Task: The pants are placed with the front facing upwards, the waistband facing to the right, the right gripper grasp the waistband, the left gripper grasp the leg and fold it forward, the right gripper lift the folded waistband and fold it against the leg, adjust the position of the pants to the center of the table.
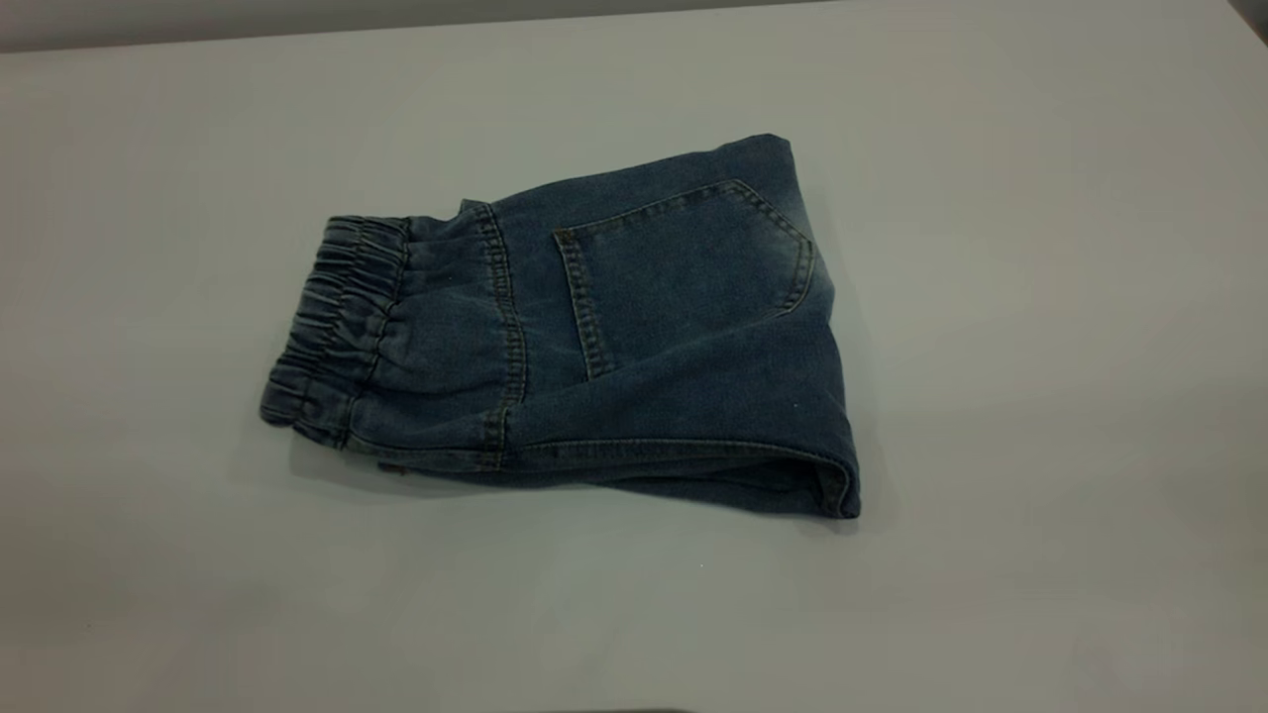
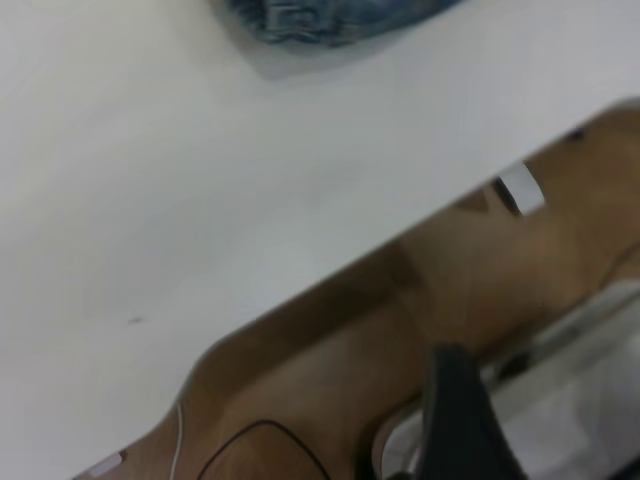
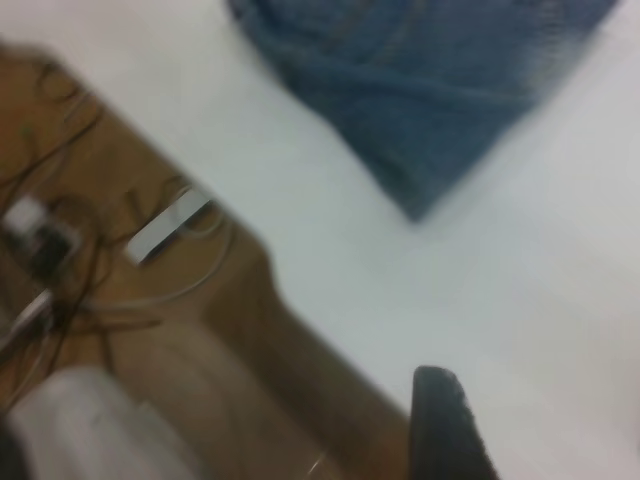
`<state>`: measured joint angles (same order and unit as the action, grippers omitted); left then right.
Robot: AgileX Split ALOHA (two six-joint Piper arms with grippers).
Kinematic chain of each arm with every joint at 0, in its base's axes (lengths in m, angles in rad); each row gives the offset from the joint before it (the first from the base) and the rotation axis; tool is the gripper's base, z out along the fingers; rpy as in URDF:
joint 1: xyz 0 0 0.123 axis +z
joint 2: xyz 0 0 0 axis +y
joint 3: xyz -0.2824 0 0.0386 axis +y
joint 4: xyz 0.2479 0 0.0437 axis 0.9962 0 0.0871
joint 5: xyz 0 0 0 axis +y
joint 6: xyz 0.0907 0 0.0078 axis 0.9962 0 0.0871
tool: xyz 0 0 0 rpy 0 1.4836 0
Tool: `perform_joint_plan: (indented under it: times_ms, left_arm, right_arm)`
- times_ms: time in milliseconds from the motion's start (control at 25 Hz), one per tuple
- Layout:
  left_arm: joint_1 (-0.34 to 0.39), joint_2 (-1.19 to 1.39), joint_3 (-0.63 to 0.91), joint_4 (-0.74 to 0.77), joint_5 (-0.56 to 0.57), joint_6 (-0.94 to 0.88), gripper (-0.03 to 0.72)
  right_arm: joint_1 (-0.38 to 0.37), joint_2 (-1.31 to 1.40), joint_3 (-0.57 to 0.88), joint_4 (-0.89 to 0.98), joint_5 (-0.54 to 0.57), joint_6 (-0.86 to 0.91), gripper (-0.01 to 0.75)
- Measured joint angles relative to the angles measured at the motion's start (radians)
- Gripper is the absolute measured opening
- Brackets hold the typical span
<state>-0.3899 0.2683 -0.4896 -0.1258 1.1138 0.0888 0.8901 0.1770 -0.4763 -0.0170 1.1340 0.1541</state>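
The pants (image 1: pixel 634 327) lie folded into a compact bundle near the middle of the desk (image 1: pixel 1040 396), the waistband (image 1: pixel 337 317) at the exterior view's left end and a patch pocket (image 1: pixel 684 277) facing up. Neither arm shows in the exterior view; each wrist view catches only one dark finger, the left tool (image 2: pixel 460 420) and right tool (image 3: pixel 445 425) both back near the desk edge, well apart from the cloth, and I cannot tell whether either is apart or together. Denim looks soft yet fairly thick, so layers may slide; the gathered elastic band seems the firmest place to pinch
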Motion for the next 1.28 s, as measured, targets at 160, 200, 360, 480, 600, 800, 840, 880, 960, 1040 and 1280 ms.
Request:
perform_joint_plan:
  times_ms: [160,200,360,480,600,800,840,880,960,1040,1280]
  left_arm:
    - [0.181,-0.059,0.000,0.000,0.000,0.000,0.370]
    - [0.220,-0.078,0.000,0.000,0.000,0.000,0.370]
    - [0.343,-0.159,0.000,0.000,0.004,0.001,0.370]
    - [0.382,-0.221,0.000,0.000,0.007,0.002,0.370]
    - [0.406,-0.277,0.000,-0.001,0.009,0.002,0.370]
    - [0.410,-0.286,0.000,-0.001,0.015,0.002,0.370]
    - [0.410,-0.286,0.000,-0.001,0.015,0.002,0.370]
    - [0.410,-0.286,0.000,-0.001,0.015,0.002,0.370]
    - [0.410,-0.286,0.000,-0.001,0.015,0.002,0.370]
    - [0.410,-0.286,0.000,-0.003,0.015,0.002,0.370]
    - [0.410,-0.286,0.000,-0.003,0.015,0.002,0.370]
  right_arm:
    - [-0.280,-0.006,0.000,0.000,0.000,0.000,0.378]
    - [-0.349,-0.007,0.000,0.000,0.000,-0.001,0.378]
    - [-0.608,-0.020,0.000,0.000,0.000,-0.001,0.378]
    - [-0.695,-0.063,0.000,0.000,0.000,-0.001,0.378]
    - [-0.707,-0.131,0.000,0.000,0.001,-0.001,0.378]
    - [-0.739,-0.187,0.000,0.000,0.001,-0.001,0.378]
    - [-0.754,-0.187,0.000,0.001,0.001,-0.001,0.378]
    - [-0.772,-0.187,0.000,0.001,0.001,-0.001,0.378]
    - [-0.807,-0.187,0.000,0.001,0.001,-0.001,0.378]
    - [-0.829,-0.187,0.000,0.001,0.001,-0.001,0.378]
    - [-0.832,-0.187,0.000,0.001,0.001,-0.001,0.378]
